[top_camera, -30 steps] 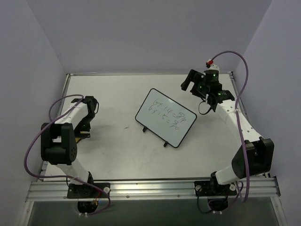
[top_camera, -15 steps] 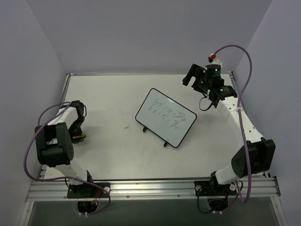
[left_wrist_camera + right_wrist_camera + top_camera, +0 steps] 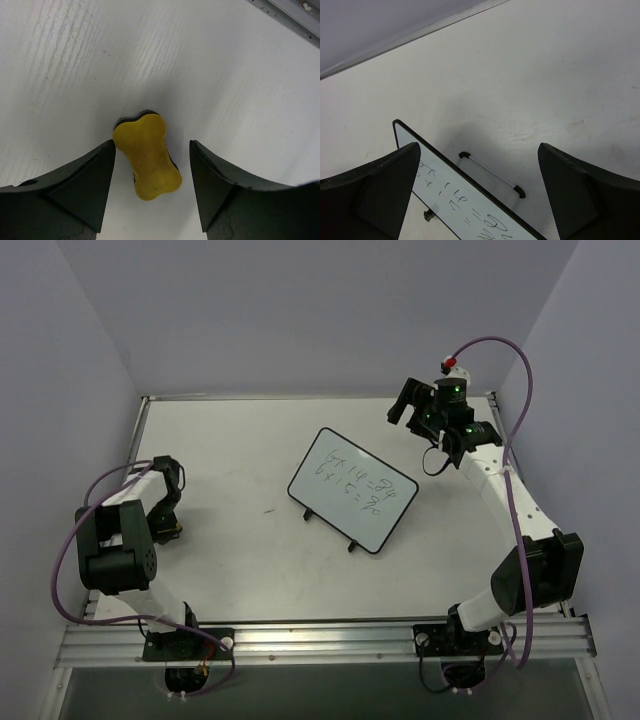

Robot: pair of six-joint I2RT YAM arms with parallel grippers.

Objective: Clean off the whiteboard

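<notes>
The whiteboard (image 3: 352, 490) stands near the middle of the white table (image 3: 240, 570), turned diagonally to the table edges and leaning back on its small black feet. Its glossy face carries two lines of dark handwritten equations, too small to read from above.

The left gripper (image 3: 168, 524) is down at the table's left side, well apart from the board. In the left wrist view its jaws are apart and straddle a yellow bone-shaped eraser (image 3: 146, 155) lying on the table. The left finger (image 3: 85, 185) sits against, or just beside, the eraser's upper lobe; the view does not settle which. A clear strip of table shows between the eraser and the right finger (image 3: 225, 190), so the eraser is not clamped.

The right gripper (image 3: 403, 405) hovers above the far right part of the table, just beyond the board's upper right corner, jaws spread wide and holding nothing. Its wrist camera looks down past both fingers at the board's black-framed top edge (image 3: 465, 210) and at a thin rear support bar with black ends (image 3: 492, 172) resting on the table.
</notes>
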